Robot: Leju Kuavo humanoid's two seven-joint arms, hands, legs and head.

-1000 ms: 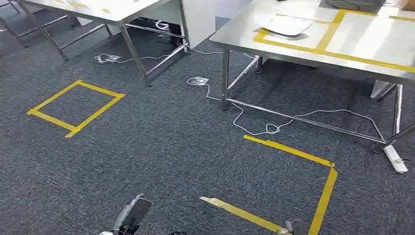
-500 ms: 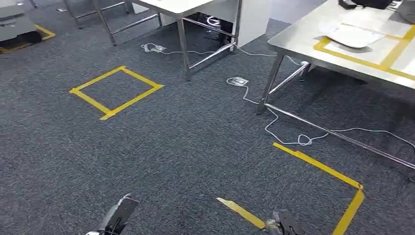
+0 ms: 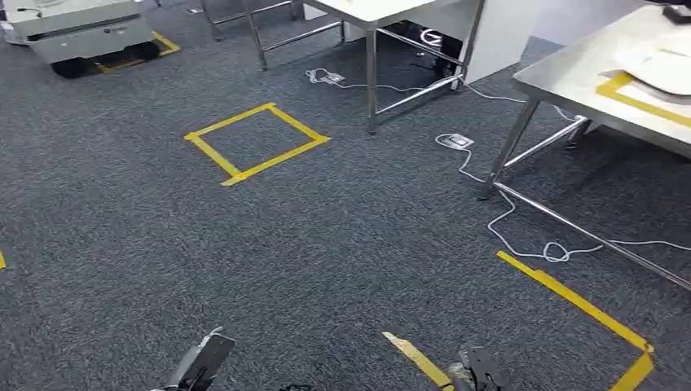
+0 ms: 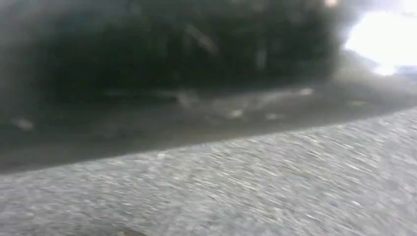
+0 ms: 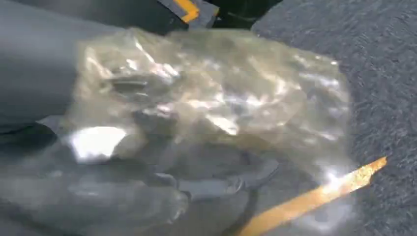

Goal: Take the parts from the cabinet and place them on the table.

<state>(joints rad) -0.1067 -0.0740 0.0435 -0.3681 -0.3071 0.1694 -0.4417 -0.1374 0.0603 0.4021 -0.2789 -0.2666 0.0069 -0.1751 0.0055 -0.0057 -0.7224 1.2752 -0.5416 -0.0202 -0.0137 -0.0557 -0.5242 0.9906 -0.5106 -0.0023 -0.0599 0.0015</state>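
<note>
Dark grey speckled carpet (image 3: 326, 244), short-piled, covered the floor; on it a closed square of yellow tape (image 3: 257, 142), and nearer the robot a larger, open-sided outline of yellow tape (image 3: 570, 293); white cable (image 3: 505, 220) trailed in loops across the carpet to a small flat floor socket (image 3: 458, 141).

Steel table (image 3: 587, 77), brushed top, slim tubular legs with a low crossbar, stood at right; yellow tape marked a rectangle on its top, and a flat white rounded object (image 3: 664, 69) lay there. Second table (image 3: 371, 32), pale top, round metal legs, stood farther back. Low grey-white wheeled unit (image 3: 81, 32) sat at far left on yellow tape.

Bag of parts (image 5: 211, 98): clear crinkled plastic, glossy with bright highlights, dark small pieces dimly visible inside, blurred; it lay against the right hand (image 5: 162, 182), whose grey fingers curled beneath and around it, holding it low above the carpet beside a yellow tape strip.

Left hand (image 3: 200, 366): a silver-grey part showed at the lower edge of the head view; whether its fingers were spread or closed could not be told; left wrist view blurred, showing carpet.
</note>
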